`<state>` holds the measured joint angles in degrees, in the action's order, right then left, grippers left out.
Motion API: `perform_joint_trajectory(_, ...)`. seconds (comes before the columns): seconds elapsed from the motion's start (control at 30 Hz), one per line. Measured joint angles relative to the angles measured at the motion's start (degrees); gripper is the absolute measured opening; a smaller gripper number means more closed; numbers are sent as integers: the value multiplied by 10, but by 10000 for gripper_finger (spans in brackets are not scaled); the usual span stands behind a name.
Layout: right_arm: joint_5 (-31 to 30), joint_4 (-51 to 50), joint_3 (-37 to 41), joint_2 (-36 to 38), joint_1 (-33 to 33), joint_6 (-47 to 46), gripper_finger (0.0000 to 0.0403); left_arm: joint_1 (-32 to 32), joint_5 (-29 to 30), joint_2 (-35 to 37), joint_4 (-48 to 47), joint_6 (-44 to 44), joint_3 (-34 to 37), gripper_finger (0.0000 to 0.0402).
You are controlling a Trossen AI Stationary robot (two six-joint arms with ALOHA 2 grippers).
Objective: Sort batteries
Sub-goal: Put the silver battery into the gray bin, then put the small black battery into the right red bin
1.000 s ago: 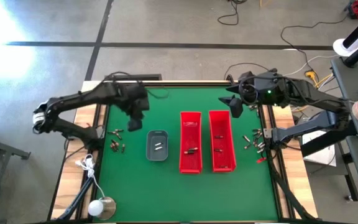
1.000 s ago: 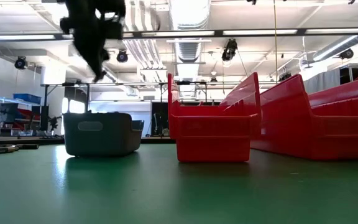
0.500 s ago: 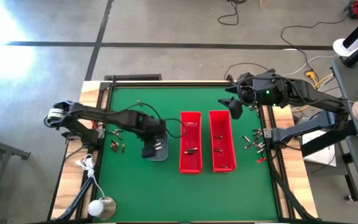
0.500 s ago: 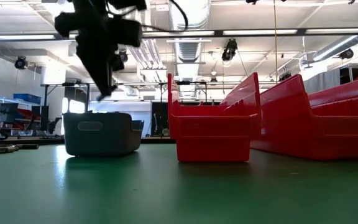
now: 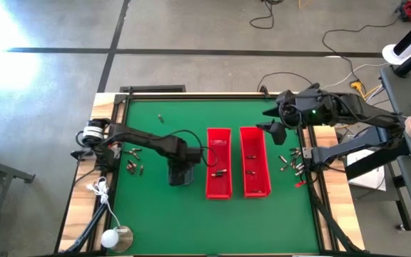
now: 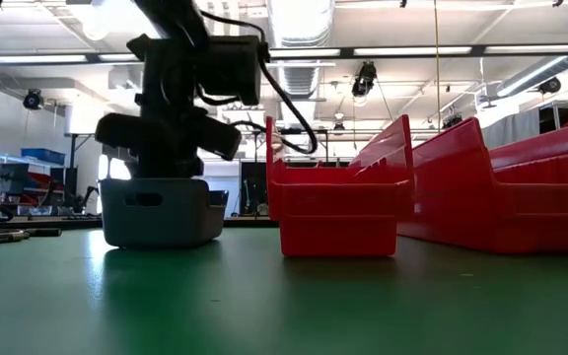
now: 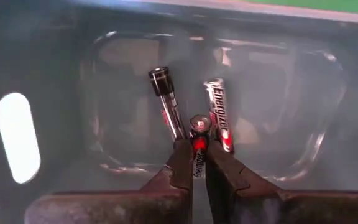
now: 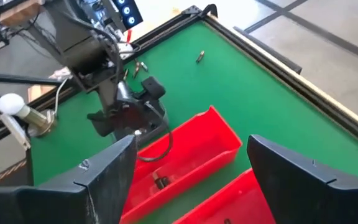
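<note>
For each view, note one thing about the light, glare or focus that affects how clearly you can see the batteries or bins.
High view: strong glare whitens the floor at the top left corner. Low view: the grey tray and red bins stand against bright ceiling lights. Left wrist view: the tray's inside looks hazy, yet the battery below the left pincer reads clearly. Right wrist view: the right pincer's fingers are soft, near blurs.

1. The high view looks straight down on the whole table (image 5: 148, 207).
2. The low view sits at table-top height, level, close to the grey tray (image 6: 156, 212) and red bins (image 6: 338, 212).
3. The left wrist view looks closely into the tray (image 7: 55, 74).
4. The right wrist view looks across from farther off; it shares tray and bins with the others.
</note>
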<state>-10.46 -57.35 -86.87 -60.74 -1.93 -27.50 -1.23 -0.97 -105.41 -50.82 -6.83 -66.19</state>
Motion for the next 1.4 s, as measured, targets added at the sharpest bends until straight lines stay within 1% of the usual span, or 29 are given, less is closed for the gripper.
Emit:
perform_joint_trajectory(0.17, 0, -9, 0, 3, 14, -11, 311, 0, -1, -20, 3, -1, -7, 16)
perform_joint_trajectory(0.27, 0, -10, 0, 4, 16, -10, 315, 0, -1, -19, 3, 1, -9, 37)
perform_joint_trajectory(0.37, -1, -10, 0, 4, 16, -7, 319, 3, 0, -15, -2, 1, -21, 66)
perform_joint_trajectory(0.47, -1, -9, 0, 4, 16, 1, 322, 7, 5, -1, -26, -10, -50, 95)
perform_joint_trajectory(0.53, -1, -8, 0, 4, 16, 5, 322, 13, 7, 20, -34, -13, -76, 111)
perform_joint_trajectory(0.63, -1, -7, 0, 4, 16, 11, 319, 33, 27, 62, -34, -13, -107, 131)
perform_joint_trajectory(0.73, -4, -6, 0, 4, 16, 11, 318, 78, 56, 100, -36, -22, -118, 145)
perform_joint_trajectory(0.83, -16, -5, 0, 4, 16, 2, 322, 159, 71, 126, -44, -72, -111, 156)
perform_joint_trajectory(1.0, -29, -2, 0, 3, 16, -17, 324, 328, 72, 137, -46, -268, -57, 172)
perform_joint_trajectory(1.1, -33, 6, 0, -1, 15, -25, 320, 403, 95, 135, 4, -346, -6, 176)
perform_joint_trajectory(1.17, -33, 16, 0, -3, 15, -22, 316, 425, 103, 135, 65, -378, 32, 176)
perform_joint_trajectory(1.27, -33, 30, 0, -7, 15, -19, 312, 434, 102, 134, 147, -415, 79, 174)
perform_joint_trajectory(1.33, -33, 28, 0, -10, 16, -19, 310, 434, 126, 134, 171, -443, 98, 173)
perform_joint_trajectory(1.4, -33, 29, 0, -13, 15, -19, 308, 434, 156, 134, 168, -473, 111, 171)
